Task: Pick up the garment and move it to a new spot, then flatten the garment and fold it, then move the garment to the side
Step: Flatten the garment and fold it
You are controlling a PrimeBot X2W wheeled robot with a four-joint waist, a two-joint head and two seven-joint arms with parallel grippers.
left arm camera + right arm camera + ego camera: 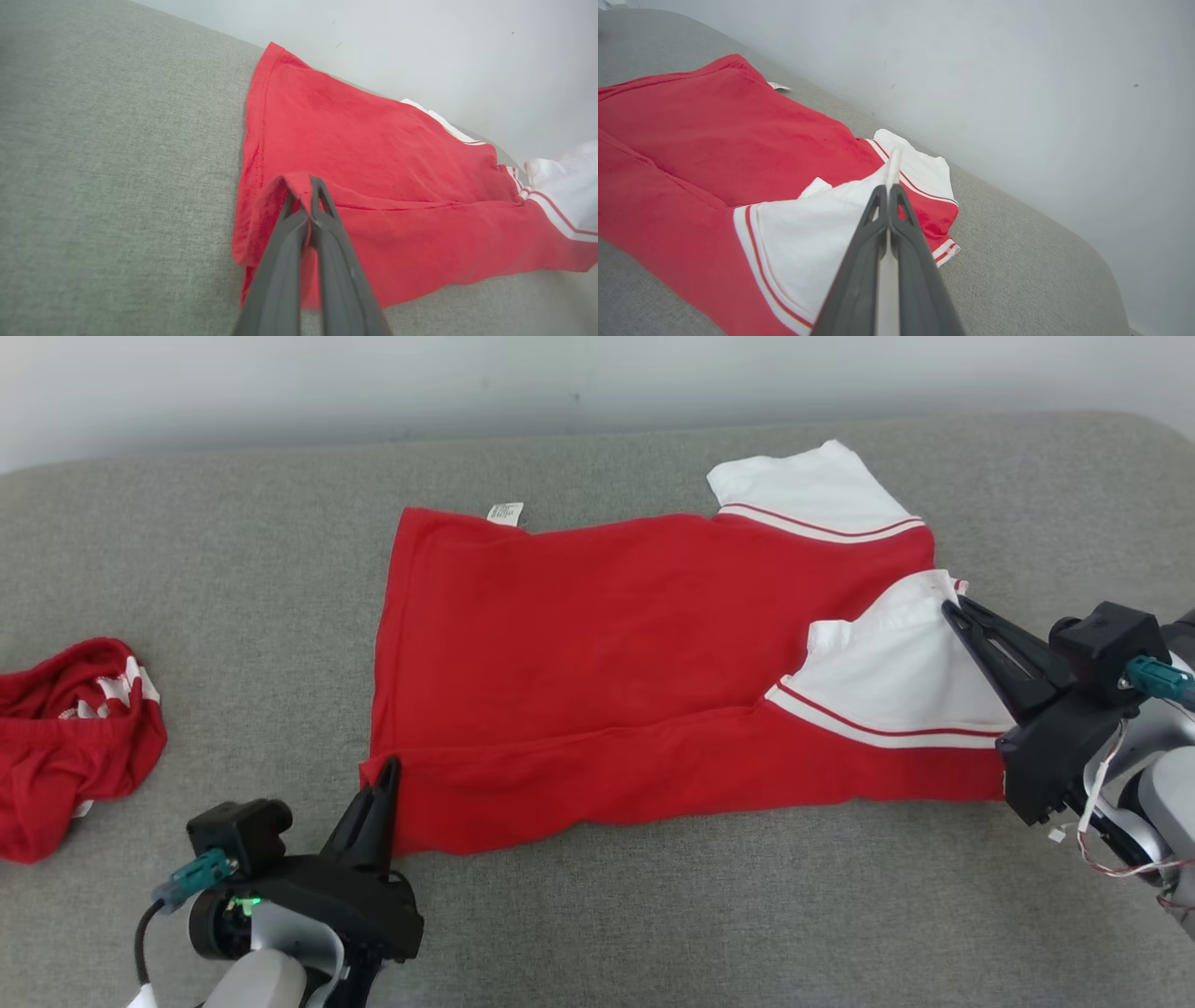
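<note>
- Holding the red garment (pixel 607 644) spread across the grey fabric surface (pixel 233 569), we grip both ends.
- Left pincer (pixel 387 767) is clamped on the near hem corner; right pincer (pixel 950 607) on the white sleeve (pixel 896 672).
- We judge it soft, light, limp; corners are best holds.

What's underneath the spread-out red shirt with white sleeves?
The grey woven fabric surface extends out around the red white-sleeved shirt; anything else beneath its folded layers is covered.

My left tool (pixel 388 773) rises from lower left, fingers pinched shut on the garment (pixel 607 644); my right tool (pixel 952 609) slants in from the right, clamped on it too.
</note>
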